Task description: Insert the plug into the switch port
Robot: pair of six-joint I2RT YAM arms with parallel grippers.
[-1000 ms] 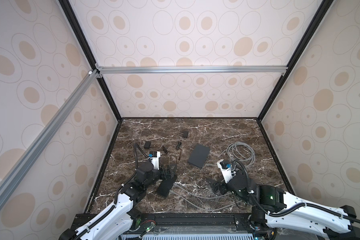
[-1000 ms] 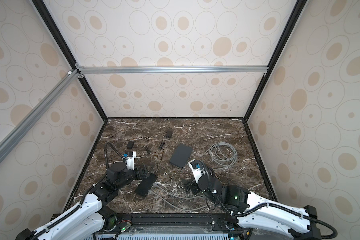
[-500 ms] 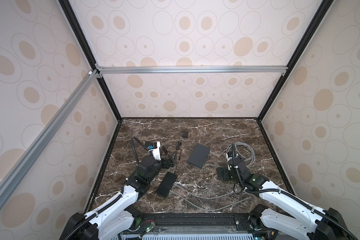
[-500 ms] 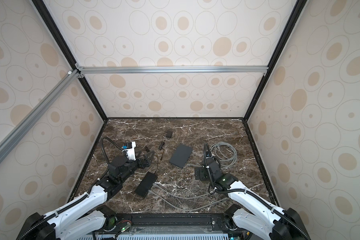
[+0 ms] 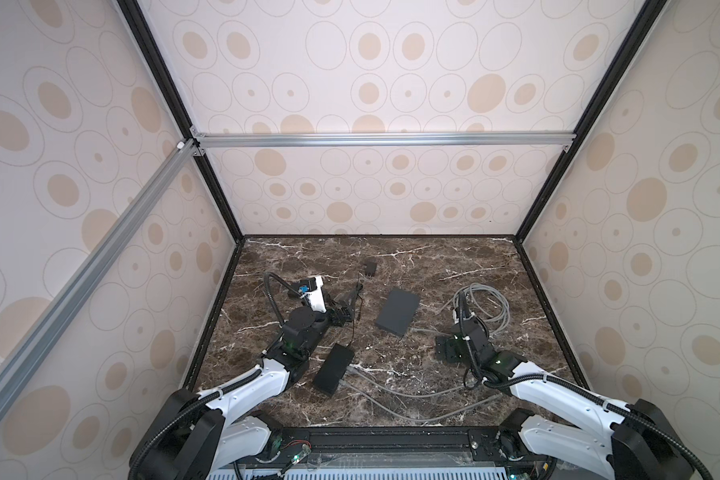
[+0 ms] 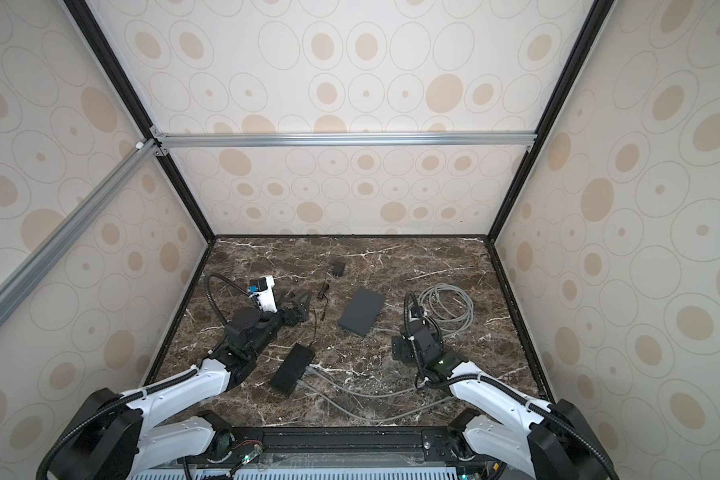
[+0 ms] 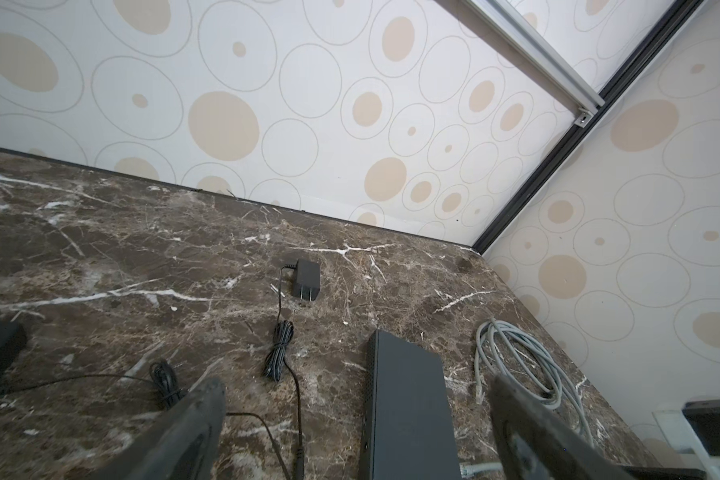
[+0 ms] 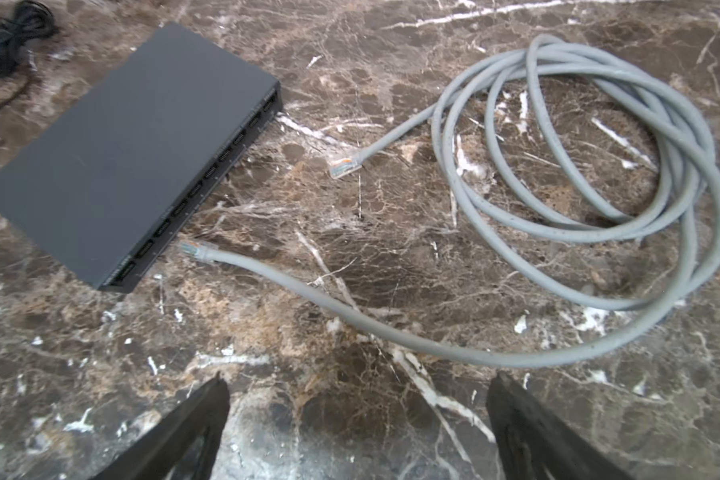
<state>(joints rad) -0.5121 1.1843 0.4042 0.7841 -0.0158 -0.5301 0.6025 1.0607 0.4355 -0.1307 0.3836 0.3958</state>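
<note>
While the left pincer (image 7: pixel 356 382) and right pincer (image 8: pixel 360 381) stand apart, we assess the RJ45 plug (image 8: pixel 196 250).
Likely light, rigid, brittle-latched: we grasp its body, not the springy cable (image 8: pixel 267 272).

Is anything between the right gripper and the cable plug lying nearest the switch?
Nothing visible. Only bare marble separates the open right gripper from the plug, which lies just off the port row of the switch.

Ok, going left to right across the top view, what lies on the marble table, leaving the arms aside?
Long black box → power adapter → flat dark switch → coil of grey cable.
</note>
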